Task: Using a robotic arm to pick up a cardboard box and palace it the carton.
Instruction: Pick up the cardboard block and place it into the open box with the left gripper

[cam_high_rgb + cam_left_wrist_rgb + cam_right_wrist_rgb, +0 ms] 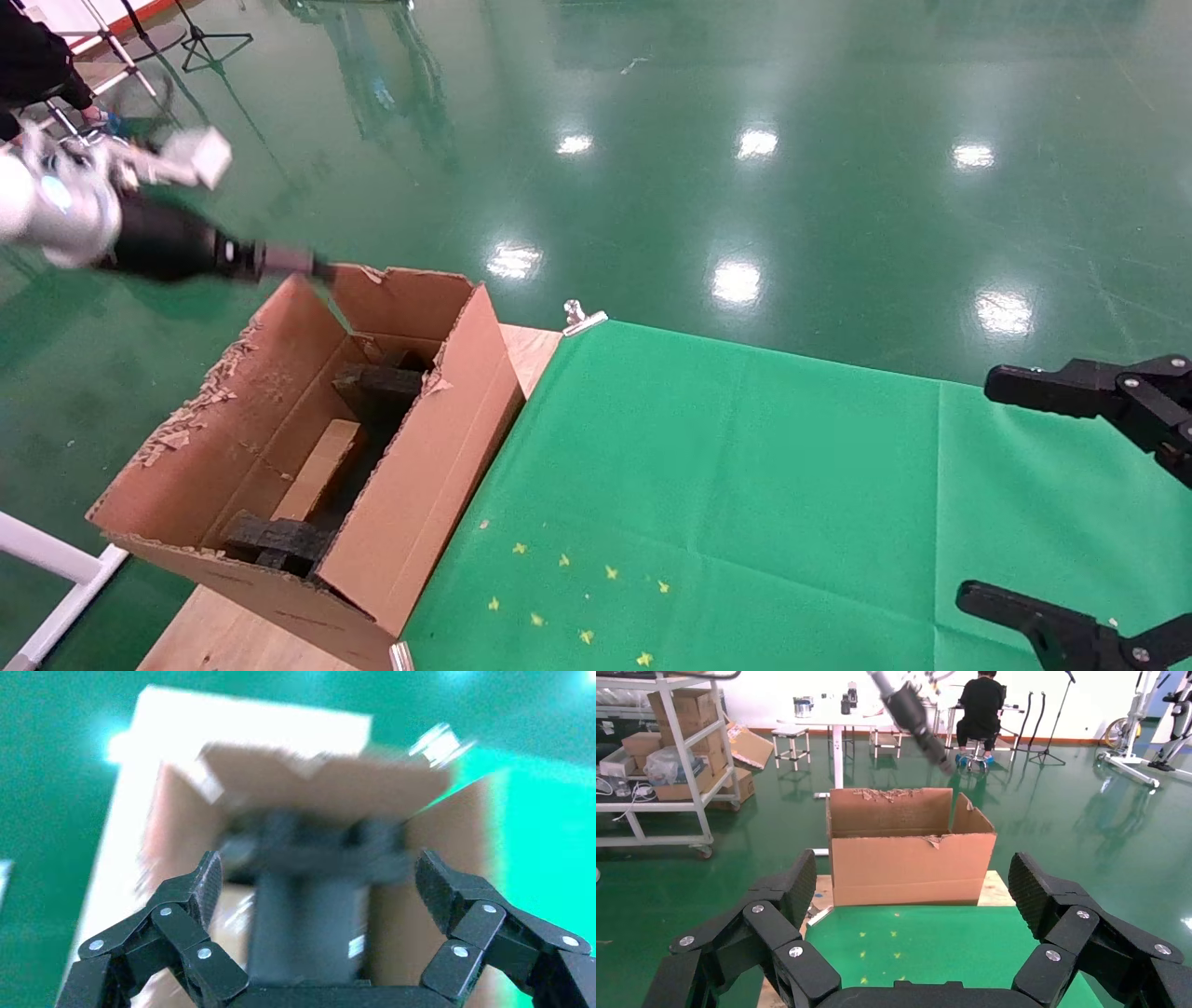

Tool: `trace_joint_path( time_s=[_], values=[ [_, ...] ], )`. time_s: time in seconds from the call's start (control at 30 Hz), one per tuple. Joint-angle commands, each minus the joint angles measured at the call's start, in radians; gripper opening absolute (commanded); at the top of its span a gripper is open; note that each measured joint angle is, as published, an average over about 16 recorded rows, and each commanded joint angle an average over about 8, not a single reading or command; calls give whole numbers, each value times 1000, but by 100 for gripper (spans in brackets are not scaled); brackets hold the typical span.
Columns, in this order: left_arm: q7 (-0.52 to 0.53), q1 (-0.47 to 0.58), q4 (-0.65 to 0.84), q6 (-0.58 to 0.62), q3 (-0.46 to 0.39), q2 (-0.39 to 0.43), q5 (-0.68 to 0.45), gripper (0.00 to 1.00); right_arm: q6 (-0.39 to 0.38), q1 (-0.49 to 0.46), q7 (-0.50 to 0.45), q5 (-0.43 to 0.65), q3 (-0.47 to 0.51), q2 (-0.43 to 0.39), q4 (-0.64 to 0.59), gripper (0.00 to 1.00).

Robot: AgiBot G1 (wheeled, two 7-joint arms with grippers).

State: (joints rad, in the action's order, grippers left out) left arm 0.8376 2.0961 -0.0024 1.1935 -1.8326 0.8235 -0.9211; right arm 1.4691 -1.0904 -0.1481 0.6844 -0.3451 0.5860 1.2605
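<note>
The big carton (307, 447) sits at the edge of the green cloth (745, 485), and it is the spot to look from. Down inside the carton lies the small cardboard box (319, 471), a long brown brick. It rests on the bottom between two black foam pieces (377, 382), one near each end. So the box looks like it is already in its place.

The robotic arm, the left one, is up above the far corner of the carton. Its left gripper (316, 881) has its fingers spread wide, and nothing is between them. Its own camera looks down into the carton, but that view is smeared, so the small box cannot be made out there.

The right gripper (1071, 494) is well away from the carton, on the other side of the green cloth. Its fingers are spread wide too, and they hold nothing. It seems to be just waiting.

I think the main job is done: the box is picked and dropped in. What seems left is for the left arm to pull away from the carton and go back to rest.
</note>
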Motion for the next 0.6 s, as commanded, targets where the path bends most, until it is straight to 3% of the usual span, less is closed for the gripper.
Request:
trace_joint_path(
  time_s=[0.03, 0.33, 0.6],
  values=[
    [-4, 53, -4, 34, 24, -11, 34, 100, 0, 0, 0, 0, 0, 0, 0, 100],
    [57, 115, -88, 215, 128, -45, 190, 100, 0, 0, 0, 0, 0, 0, 0, 100],
    [72, 115, -115, 253, 158, -55, 235, 100, 0, 0, 0, 0, 0, 0, 0, 100]
  ],
)
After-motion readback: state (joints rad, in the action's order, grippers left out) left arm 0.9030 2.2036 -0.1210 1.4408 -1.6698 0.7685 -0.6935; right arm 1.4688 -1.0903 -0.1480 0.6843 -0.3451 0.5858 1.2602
